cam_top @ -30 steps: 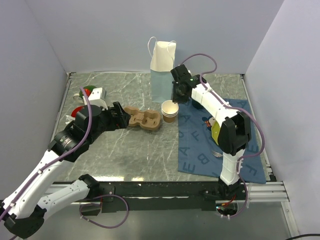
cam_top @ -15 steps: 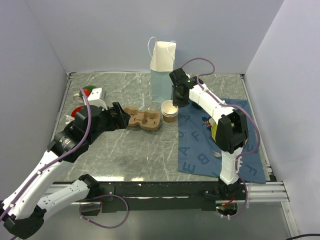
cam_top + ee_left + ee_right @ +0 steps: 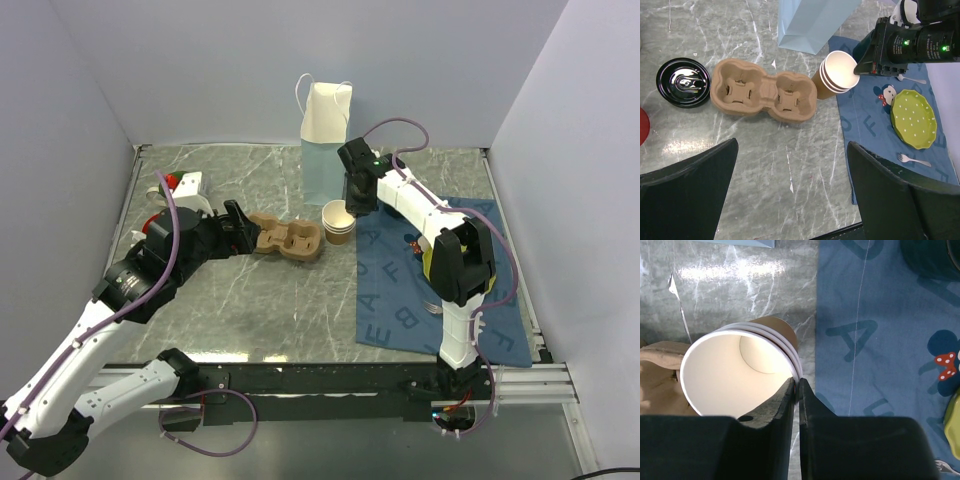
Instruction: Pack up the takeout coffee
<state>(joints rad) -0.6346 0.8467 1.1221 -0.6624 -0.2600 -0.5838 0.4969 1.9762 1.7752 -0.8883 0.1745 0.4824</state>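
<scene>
The takeout coffee cup tops a nested stack of three tan kraft cups [image 3: 340, 222], cream-white inside, standing at the blue mat's left edge; the stack also shows in the left wrist view [image 3: 837, 75] and the right wrist view [image 3: 740, 375]. My right gripper [image 3: 799, 382] is shut on the top cup's rolled rim, one finger inside and one outside; it shows from above too [image 3: 355, 203]. The round black lid [image 3: 683, 82] lies on the table left of the brown two-cup carrier [image 3: 763, 92]. My left gripper [image 3: 792, 145] is open and empty, hovering near the carrier [image 3: 288, 237].
A white and pale blue paper bag [image 3: 325, 140] stands behind the cups. The blue alphabet mat [image 3: 440, 290] holds a green dotted plate [image 3: 912, 118], a fork [image 3: 912, 160] and a dark mug [image 3: 930, 257]. A red cup [image 3: 158, 222] sits at far left.
My right gripper has shifted slightly left and down onto the cup rim. My left arm has moved a little, covering more of the items at far left.
</scene>
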